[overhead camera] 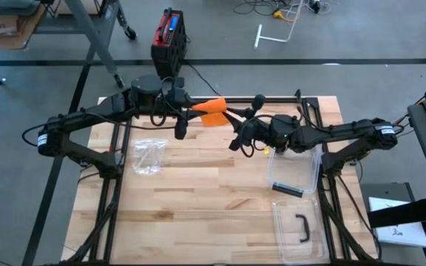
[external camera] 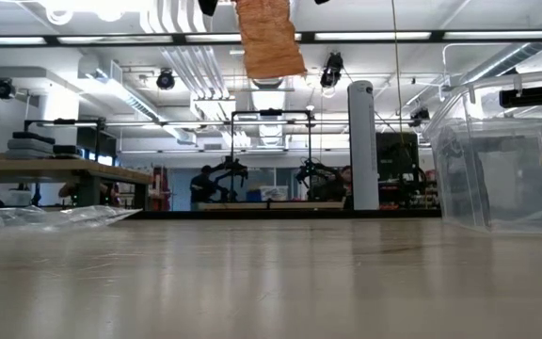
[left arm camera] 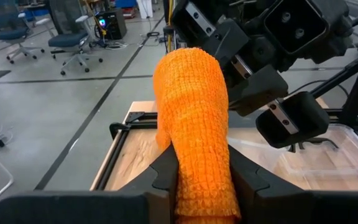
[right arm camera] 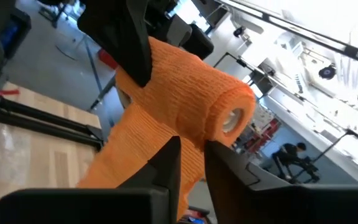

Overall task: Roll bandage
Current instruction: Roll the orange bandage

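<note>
Orange woven bandage roll [left arm camera: 194,130] rising up the frame's centre, clamped at the bottom between the left gripper's [left arm camera: 202,186] dark fingers [left arm camera: 163,177], other arm's black gripper [left arm camera: 253,59] upper right, wooden tabletop [left arm camera: 135,155] below, office chairs [left arm camera: 73,40] upper left

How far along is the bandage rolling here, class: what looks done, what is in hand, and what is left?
Done: part of the orange woven bandage is already wound into a roll around a pale core. In hand: the left gripper is shut on the rolled part, while the right gripper is closing on the bandage beside the roll, both raised above the wooden table. Left: a free length of bandage hangs unrolled in the low view, so winding seems unfinished.
</note>
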Robot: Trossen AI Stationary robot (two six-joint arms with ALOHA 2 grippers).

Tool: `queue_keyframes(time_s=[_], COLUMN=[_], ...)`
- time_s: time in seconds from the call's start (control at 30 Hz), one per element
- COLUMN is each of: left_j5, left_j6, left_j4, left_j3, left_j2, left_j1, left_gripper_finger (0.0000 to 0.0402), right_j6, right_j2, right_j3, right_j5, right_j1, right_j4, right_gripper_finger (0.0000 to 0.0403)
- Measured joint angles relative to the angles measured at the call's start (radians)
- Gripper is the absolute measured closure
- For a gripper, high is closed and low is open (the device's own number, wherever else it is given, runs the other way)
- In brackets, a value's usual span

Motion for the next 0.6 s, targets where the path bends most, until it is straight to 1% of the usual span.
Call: queue_keyframes(time_s=[0.1, 0.27, 0.4, 0.53, 0.6], left_j5=[0.001, 0.000, 0.000, -0.011, -0.013], left_j6=[0.000, 0.000, 0.000, 0.000, 0.001], left_j4=[0.004, 0.018, 0.018, -0.001, -0.005], left_j3=[0.000, -0.005, -0.005, -0.006, -0.006], left_j2=[0.000, 0.000, 0.000, 0.000, -0.001], left_j1=[-0.004, -0.011, -0.012, -0.013, -0.013], left_gripper_finger=[0.0327, 0.0330, 0.0334, 0.0329, 0.0329], right_j6=[0.003, 0.002, 0.000, -0.032, -0.038], right_j2=[0.000, 0.000, 0.001, -0.002, -0.008], right_j3=[0.000, 0.000, 0.000, -0.001, -0.001], right_j5=[-0.022, -0.027, -0.029, 0.041, 0.047], right_j1=[0.000, -0.004, -0.004, -0.002, -0.002], right_j4=[0.014, 0.035, 0.049, 0.043, 0.043], right_gripper_finger=[0.0361, 0.0398, 0.0402, 0.0402, 0.0403])
